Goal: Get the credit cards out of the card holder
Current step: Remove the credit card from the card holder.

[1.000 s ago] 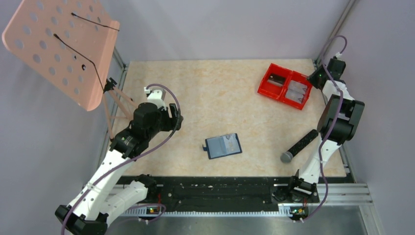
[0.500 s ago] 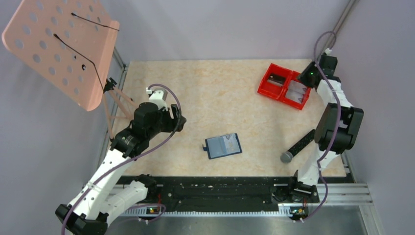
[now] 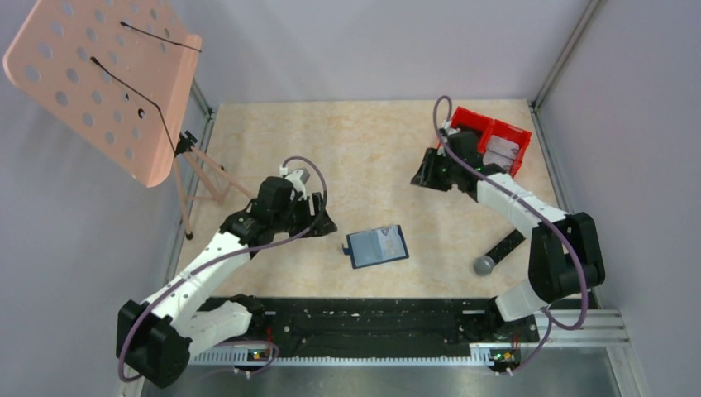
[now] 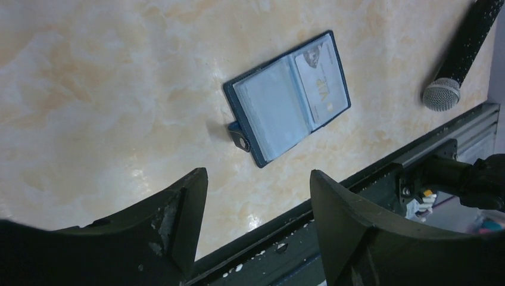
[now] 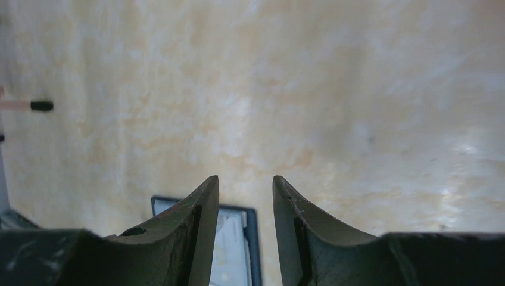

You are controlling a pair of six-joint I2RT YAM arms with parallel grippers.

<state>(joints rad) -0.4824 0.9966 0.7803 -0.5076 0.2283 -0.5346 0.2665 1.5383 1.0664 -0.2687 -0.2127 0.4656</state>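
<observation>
The card holder [image 3: 376, 246] lies open and flat near the table's front middle, navy rim, pale blue-grey inner faces. In the left wrist view the card holder [image 4: 280, 101] shows a pale credit card [image 4: 324, 80] marked VIP in its right pocket; the left pocket looks blank. My left gripper [image 3: 325, 222] is open and empty, just left of the holder; its jaws [image 4: 257, 179] stand wide apart above the table. My right gripper [image 3: 423, 175] is open and empty, behind and right of the holder. The holder [image 5: 235, 241] shows between its fingers [image 5: 205, 202].
A red two-compartment bin [image 3: 493, 131] stands at the back right, partly behind my right arm, with something pale in its right compartment. A black microphone [image 3: 500, 252] lies right of the holder, also in the left wrist view [image 4: 461, 53]. A pink perforated stand [image 3: 99, 78] is at the far left.
My right arm has swung from the far right corner, over the bin, to the middle of the table. My left gripper has moved right and nearer the holder. The holder has not moved.
</observation>
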